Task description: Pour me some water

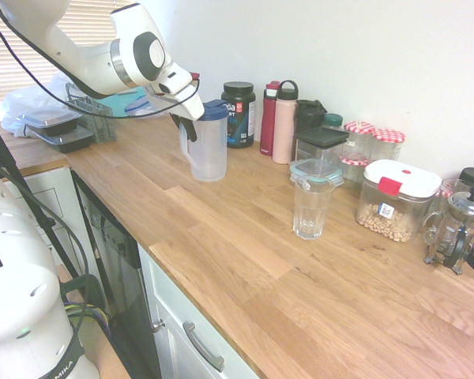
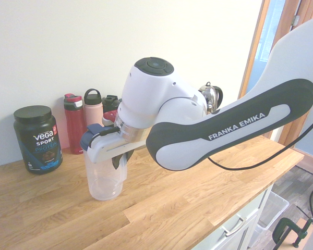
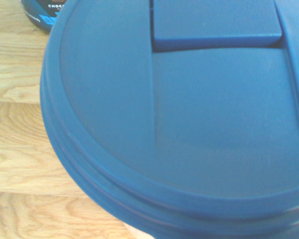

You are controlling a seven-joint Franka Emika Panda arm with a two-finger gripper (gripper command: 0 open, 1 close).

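Home kitchen. Evidence: oak plank surface point(image 1: 245, 237) over white cabinets with metal handles point(image 1: 201, 347); built-in dishwasher point(image 1: 110, 268); gingham-lidded jars point(image 1: 375, 142); French press point(image 1: 458, 229); food containers point(image 1: 399, 201); drink bottles point(image 1: 283, 122); protein tub point(image 2: 37, 138); kettle point(image 2: 211, 96).

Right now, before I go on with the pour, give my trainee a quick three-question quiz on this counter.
1. True or false: the gripper is shut at the handle of the jug.
2. What colour is the jug's lid?
3. The glass tumbler stands: A) apart from the jug on the worktop, B) under the jug's spout, C) in the gripper.

Key: 1 true; 2 blue; 3 A.
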